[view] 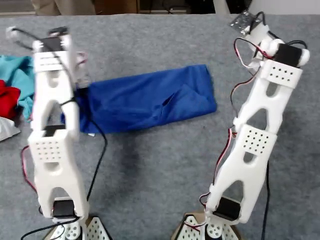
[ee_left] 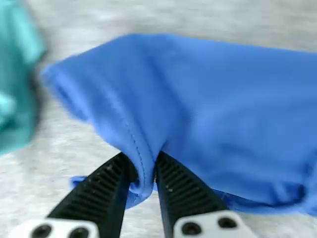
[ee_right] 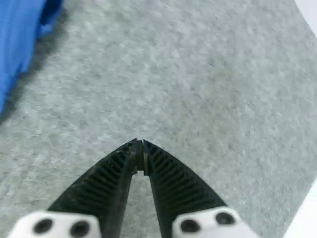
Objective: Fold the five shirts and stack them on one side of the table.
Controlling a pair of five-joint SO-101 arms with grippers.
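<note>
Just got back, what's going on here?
The left gripper is clamped on a fold at the edge of the blue shirt, which lies partly folded. The right gripper is shut, holding nothing, above bare table. A teal shirt and a red shirt lie bunched at the table edge on the left arm's side.

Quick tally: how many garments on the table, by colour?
blue shirt: 1
teal garment: 1
red garment: 1
white garment, cut off at the edge: 1
Total: 4
</note>
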